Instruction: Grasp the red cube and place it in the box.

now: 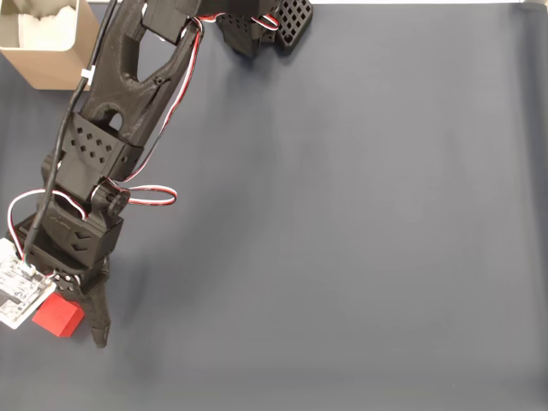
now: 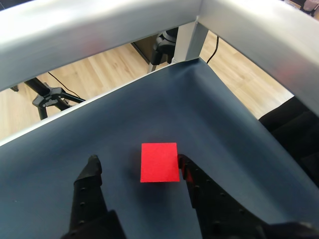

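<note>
The red cube (image 1: 56, 318) lies on the dark mat at the lower left of the fixed view, partly under the wrist. My gripper (image 1: 79, 327) is open around it, with one black finger (image 1: 100, 318) just right of the cube. In the wrist view the red cube (image 2: 159, 162) sits between the two fingers of my gripper (image 2: 137, 160), close against the right finger (image 2: 188, 172) and with a gap to the left finger (image 2: 92, 174). The beige box (image 1: 53, 67) stands in the top left corner of the fixed view, far from the cube.
The arm's base (image 1: 261, 26) sits at the top edge of the mat (image 1: 360, 240), which is open to the right. A white labelled part (image 1: 17, 293) hangs at the wrist. Aluminium frame rails (image 2: 99, 35) and the mat's far edge lie just beyond the cube.
</note>
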Robot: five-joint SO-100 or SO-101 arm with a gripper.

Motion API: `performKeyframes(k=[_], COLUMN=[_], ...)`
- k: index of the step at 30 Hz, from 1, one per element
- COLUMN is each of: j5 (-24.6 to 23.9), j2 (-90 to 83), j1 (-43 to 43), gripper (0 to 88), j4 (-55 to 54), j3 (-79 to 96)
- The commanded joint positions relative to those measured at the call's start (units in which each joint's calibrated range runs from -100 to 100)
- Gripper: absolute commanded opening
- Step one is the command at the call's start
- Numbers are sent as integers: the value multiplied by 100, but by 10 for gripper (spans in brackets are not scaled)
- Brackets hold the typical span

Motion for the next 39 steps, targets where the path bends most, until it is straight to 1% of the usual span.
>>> performKeyframes(k=[1,7,16,21,28,32,36,39], j5=[-54,15,73,107,156,190,215,205], j2=[-99,-64,-47,-64,-116,-237,-445,-636], j1=[48,70,105,112,98,77,41,13], gripper=[352,320,237,178,68,28,0,0], j4=[-111,-111,-111,-95,-62,36,192,274], j3=[-316,-298,-298,-307,-316,-289,-188,-61])
